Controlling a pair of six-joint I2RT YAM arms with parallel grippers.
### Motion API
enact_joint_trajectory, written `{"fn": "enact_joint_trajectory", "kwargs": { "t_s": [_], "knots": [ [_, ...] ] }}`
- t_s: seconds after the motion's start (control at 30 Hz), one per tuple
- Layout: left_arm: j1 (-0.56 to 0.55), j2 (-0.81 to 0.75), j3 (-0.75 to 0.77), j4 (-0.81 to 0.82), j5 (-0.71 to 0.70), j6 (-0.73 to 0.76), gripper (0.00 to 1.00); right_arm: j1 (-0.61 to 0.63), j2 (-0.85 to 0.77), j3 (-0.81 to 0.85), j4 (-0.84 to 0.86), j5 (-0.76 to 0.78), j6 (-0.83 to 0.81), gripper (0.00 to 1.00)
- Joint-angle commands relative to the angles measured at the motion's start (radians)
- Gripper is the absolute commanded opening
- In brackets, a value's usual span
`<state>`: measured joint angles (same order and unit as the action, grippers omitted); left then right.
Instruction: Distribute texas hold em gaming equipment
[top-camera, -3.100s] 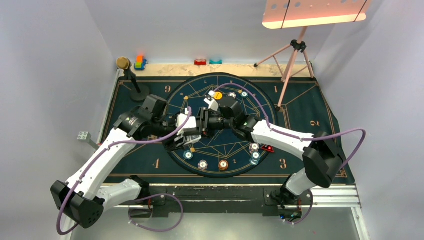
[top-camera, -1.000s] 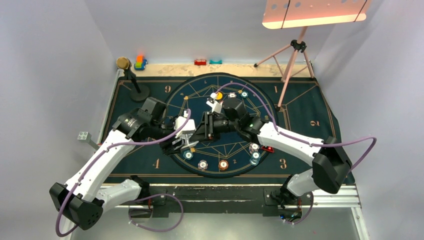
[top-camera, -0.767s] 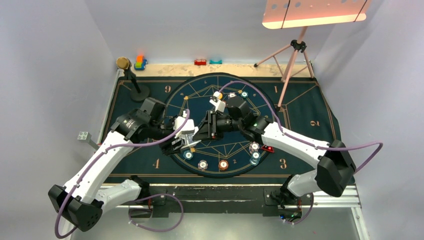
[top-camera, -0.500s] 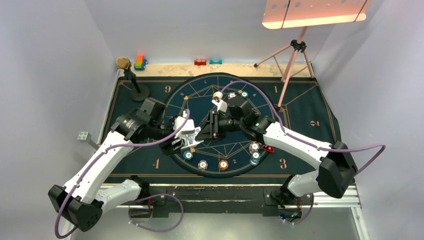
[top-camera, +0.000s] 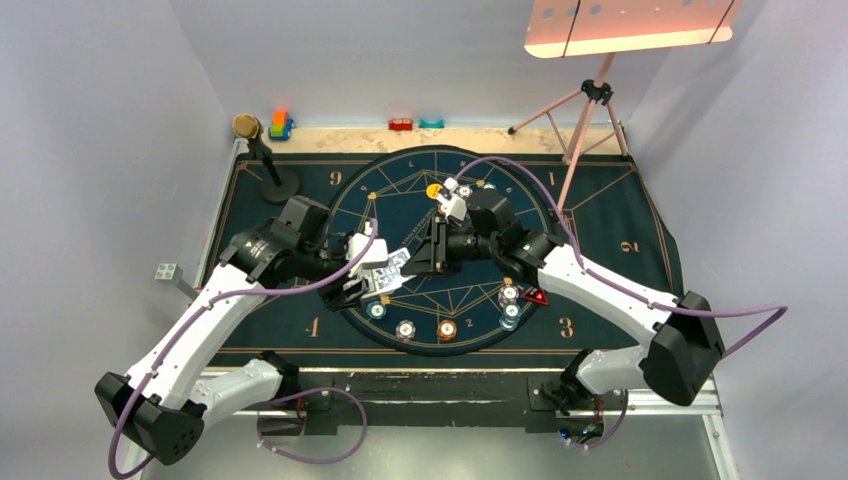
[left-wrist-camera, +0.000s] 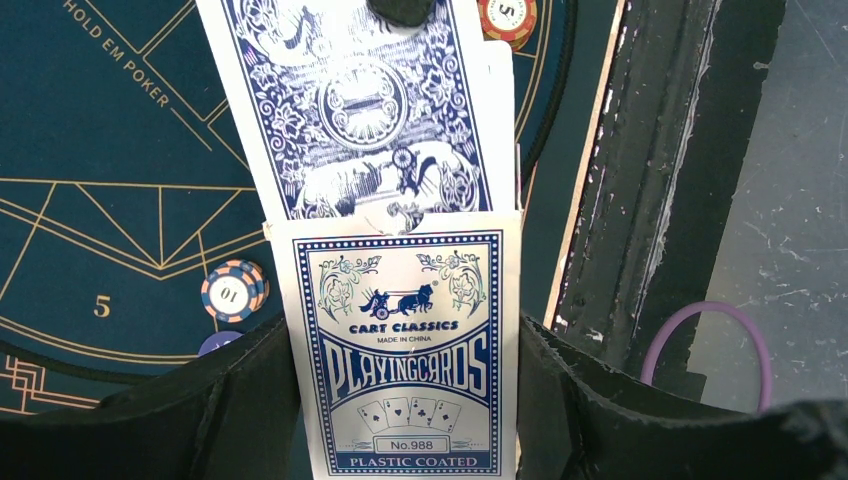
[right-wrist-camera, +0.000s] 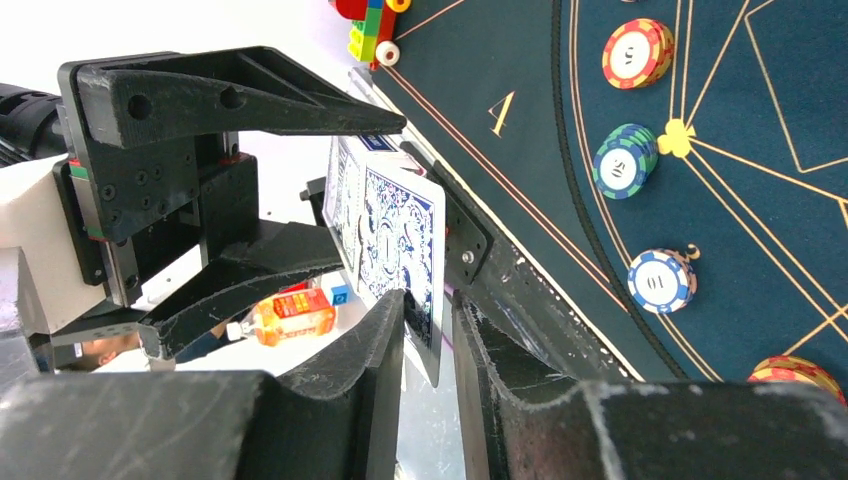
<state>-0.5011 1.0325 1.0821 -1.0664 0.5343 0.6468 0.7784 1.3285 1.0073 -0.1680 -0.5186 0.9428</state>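
dark blue poker mat (top-camera: 620, 215) is covering the table, and every position below is being given from the card box (left-wrist-camera: 405, 350). nearest the arm bases, a teal chip (top-camera: 377, 310), a white chip (top-camera: 405, 329) and an orange-brown chip (top-camera: 447, 329) are lying on the mat just on the near side of the box. the left gripper (left-wrist-camera: 405, 335) is clamping the box by its two sides and holding it above the mat. a blue-backed card (left-wrist-camera: 360, 110) is sticking well out of the box's open end, with a second card (left-wrist-camera: 500, 120) showing a pale edge behind it. just beyond the box, the right gripper (right-wrist-camera: 428, 300) is straddling that card's free end with a narrow gap; whether its pads are pressing cannot be told. further beyond, a yellow disc (top-camera: 434, 190) is lying flat.

judged risks: a weak pinch is likely letting the card slip and fall among the chips. friction is likely dragging the second card out with it. a skewed pull is risking a bent card or the box twisting in the left grip.
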Motion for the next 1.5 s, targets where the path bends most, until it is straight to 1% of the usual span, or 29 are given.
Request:
{"fn": "enact_joint_trajectory", "kwargs": {
  "t_s": [0.0,0.17,0.57,0.7,0.8,0.9,1.03,1.23,1.3,1.47],
  "knots": [
    [-0.005,-0.024,0.024,0.021,0.042,-0.011,0.07,-0.024,-0.046,0.014,-0.026,0.025,-0.031,0.25],
    [-0.005,-0.027,0.017,0.023,0.042,-0.011,0.05,-0.038,-0.073,0.015,-0.034,0.03,-0.033,0.18],
    [-0.005,-0.037,0.001,0.023,0.033,-0.007,0.04,-0.088,-0.121,0.033,-0.07,0.026,-0.045,0.04],
    [-0.005,-0.044,-0.007,0.02,0.028,-0.003,0.04,-0.143,-0.146,0.04,-0.088,0.006,-0.051,0.0],
    [-0.005,-0.045,-0.008,0.014,0.024,0.0,0.04,-0.199,-0.163,0.043,-0.101,-0.005,-0.064,0.0],
    [-0.005,-0.046,-0.008,0.004,0.022,0.003,0.01,-0.246,-0.146,0.036,-0.076,-0.03,-0.069,0.0],
    [-0.005,-0.049,0.0,-0.01,0.022,0.005,0.01,-0.264,-0.04,0.045,-0.019,-0.059,-0.074,0.0],
    [-0.004,-0.06,0.005,-0.02,0.029,0.001,0.01,-0.245,0.22,0.093,0.197,-0.107,-0.029,0.0],
    [-0.004,-0.057,0.007,-0.02,0.031,0.002,0.01,-0.21,0.337,0.167,0.219,-0.112,-0.027,0.0],
    [-0.004,-0.054,0.014,-0.023,0.033,0.001,0.0,-0.115,0.607,0.412,0.214,-0.094,-0.023,0.0]
  ]
}}
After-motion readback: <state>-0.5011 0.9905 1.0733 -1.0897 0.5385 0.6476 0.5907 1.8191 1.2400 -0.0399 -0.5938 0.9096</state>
